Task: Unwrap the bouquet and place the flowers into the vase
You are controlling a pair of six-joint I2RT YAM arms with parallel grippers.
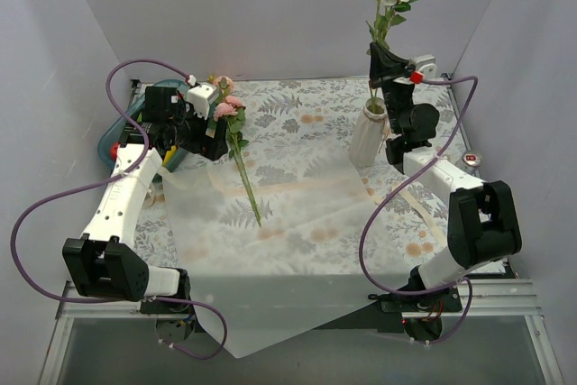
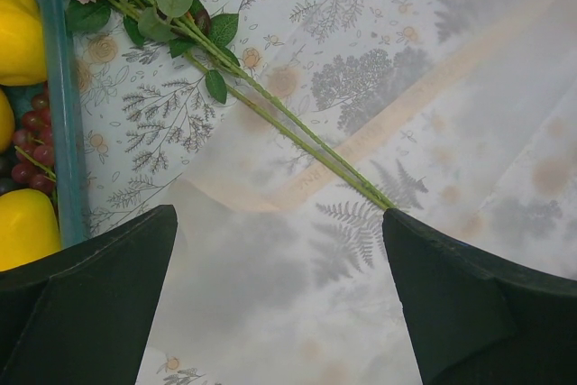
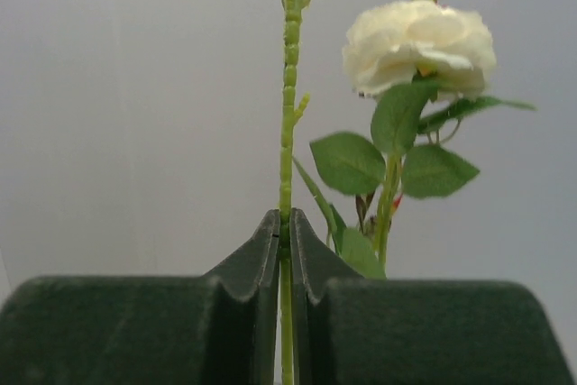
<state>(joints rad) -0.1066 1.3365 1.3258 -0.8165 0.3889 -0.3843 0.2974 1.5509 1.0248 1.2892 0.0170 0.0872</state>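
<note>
Clamped shut on the green stem (image 3: 287,132) of one upright rose: right gripper (image 3: 281,232), raised directly above the vase (image 1: 368,137). Pressed against that stem from both sides: the dark fingers (image 3: 239,268). Carried on a separate stem next to the held one, well above the grip: a cream-white bloom (image 3: 419,42) with green leaves. Runs down from the grip to the mouth of the vase; whether the tip sits inside cannot be told from the overhead view. Stands upright on the floral tablecloth (image 1: 297,114) at the far right, by the far right corner of the wrapping paper (image 1: 288,223). Spread flat and translucent over the middle of the table, reaching past the near edge of the cloth. Running diagonally across the sheet: a pale peach ribbon (image 2: 424,87); over or under the paper cannot be told. Left gripper (image 2: 279,214): released, jaws wide apart with nothing between them, hovering above the left part of the paper. Lying on the table just ahead of it: the other flowers (image 1: 236,142), with pink blooms toward the far left and long stems pointing onto the paper. End close to the right-hand fingertip in the left wrist view, ungripped. Beside the blooms at the left edge: a blue tray (image 2: 65,132) holding yellow fruit (image 2: 22,29) and dark red grapes (image 2: 36,125).
</note>
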